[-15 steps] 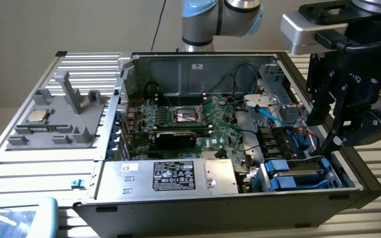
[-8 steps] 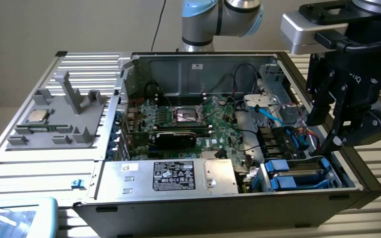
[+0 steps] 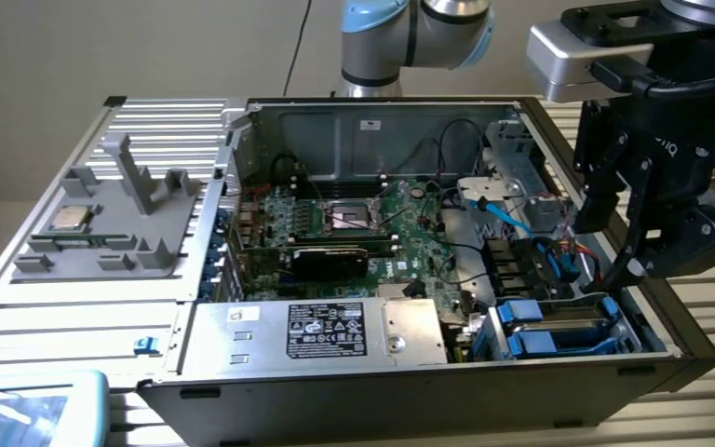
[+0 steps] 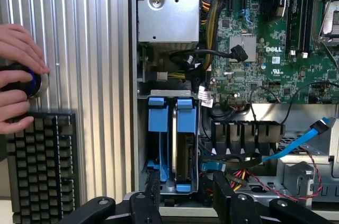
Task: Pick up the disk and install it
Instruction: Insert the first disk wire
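Two blue-framed drives stand on edge side by side in the bay at the case's front corner, on the exterior view's right [image 3: 544, 328]. In the wrist view they are the left carrier [image 4: 160, 123] and the right carrier [image 4: 185, 128], whose grey disk body shows below its blue tab. I cannot tell which one is the task's disk. My black gripper [image 3: 609, 256] hangs above this bay. In the wrist view the gripper [image 4: 185, 181] is open, its fingers [image 4: 153, 184] are above the carriers' end by the case's edge, and nothing is held.
The open computer case [image 3: 332, 116] holds the motherboard [image 3: 370, 228], the power supply [image 3: 320, 331], and blue and black cables [image 4: 296, 144] beside the bay. A grey fixture with a processor chip [image 3: 72, 216] lies on the slatted table. A person's hand [image 4: 18, 75] rests on a knob above a keyboard [image 4: 42, 166].
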Robot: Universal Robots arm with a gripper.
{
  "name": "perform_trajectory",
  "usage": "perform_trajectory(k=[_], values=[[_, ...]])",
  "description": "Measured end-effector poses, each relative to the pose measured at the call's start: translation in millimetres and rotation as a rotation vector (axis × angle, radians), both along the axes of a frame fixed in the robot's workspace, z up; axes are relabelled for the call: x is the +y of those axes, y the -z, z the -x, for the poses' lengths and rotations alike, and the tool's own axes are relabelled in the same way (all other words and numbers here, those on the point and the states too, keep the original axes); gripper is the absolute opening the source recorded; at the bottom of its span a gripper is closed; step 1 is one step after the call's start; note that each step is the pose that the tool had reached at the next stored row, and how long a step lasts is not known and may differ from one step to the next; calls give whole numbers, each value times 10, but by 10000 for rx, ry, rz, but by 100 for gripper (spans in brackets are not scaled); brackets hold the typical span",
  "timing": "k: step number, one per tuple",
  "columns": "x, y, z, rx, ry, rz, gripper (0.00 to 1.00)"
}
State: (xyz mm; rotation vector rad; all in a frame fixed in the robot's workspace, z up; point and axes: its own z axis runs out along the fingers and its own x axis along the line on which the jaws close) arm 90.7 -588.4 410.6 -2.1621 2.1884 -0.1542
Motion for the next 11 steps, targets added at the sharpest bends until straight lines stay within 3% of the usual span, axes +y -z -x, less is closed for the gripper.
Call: perform_trajectory(k=[2,3,11], values=[[3,4,-17,-2,3,0,53],[4,10,-43,-2,9,-1,60],[40,91,-342,-3,12,-20,60]])
